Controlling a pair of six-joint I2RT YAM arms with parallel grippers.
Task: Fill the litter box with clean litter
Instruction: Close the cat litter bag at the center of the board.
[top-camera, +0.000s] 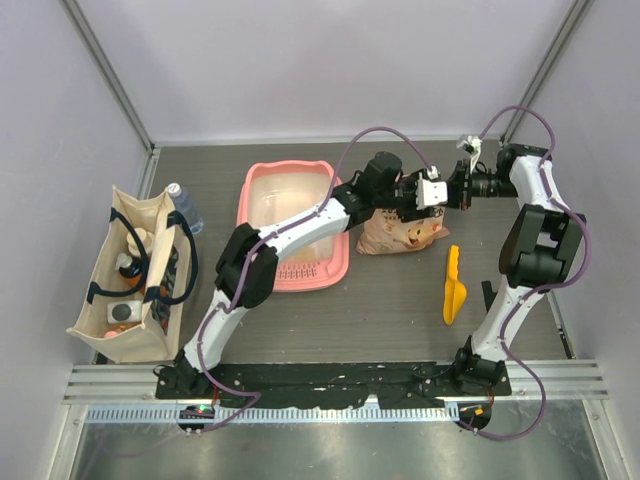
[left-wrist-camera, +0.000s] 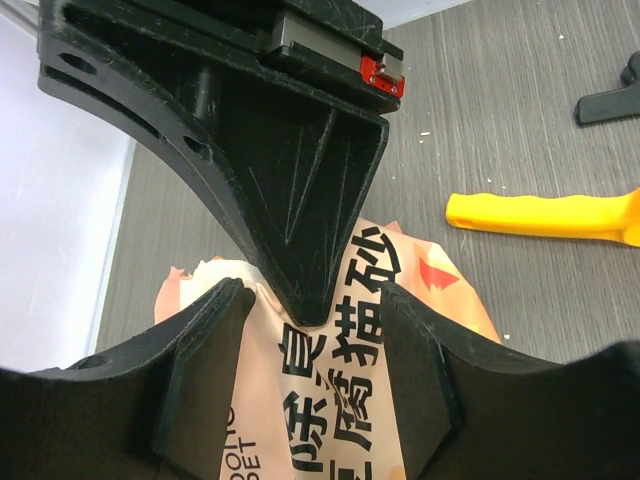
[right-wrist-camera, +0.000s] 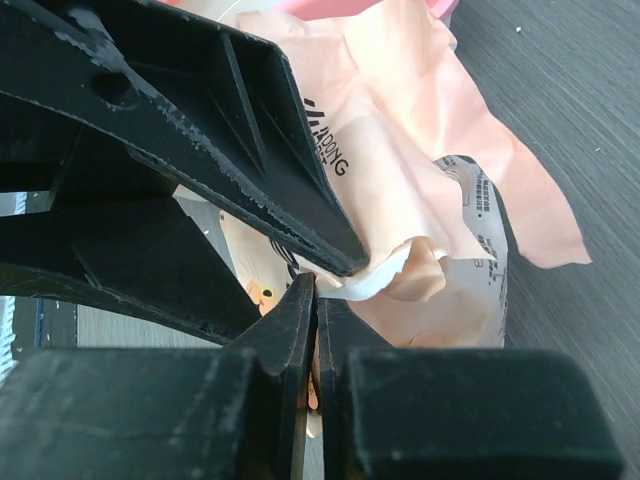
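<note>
**Top view.** The litter box (top-camera: 247, 205) lies flat on the counter (top-camera: 400, 330), left of centre. The bag (top-camera: 400, 232) stands just beside its right long wall. The scoop (top-camera: 453, 287) lies to the right, apart from the bag.

**Left wrist view.** The left tool (left-wrist-camera: 312, 330) stands open, with one finger on each side of the bag's upper part.

**Right wrist view.** The right tool (right-wrist-camera: 316, 300) has its jaws pressed together, pinching a thin fold at the bag's top edge. The litter box shows as a pink strip behind the bag.

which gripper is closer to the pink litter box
Left. The left gripper straddles the bag just right of the litter box; the right gripper pinches the bag from farther right.
</note>
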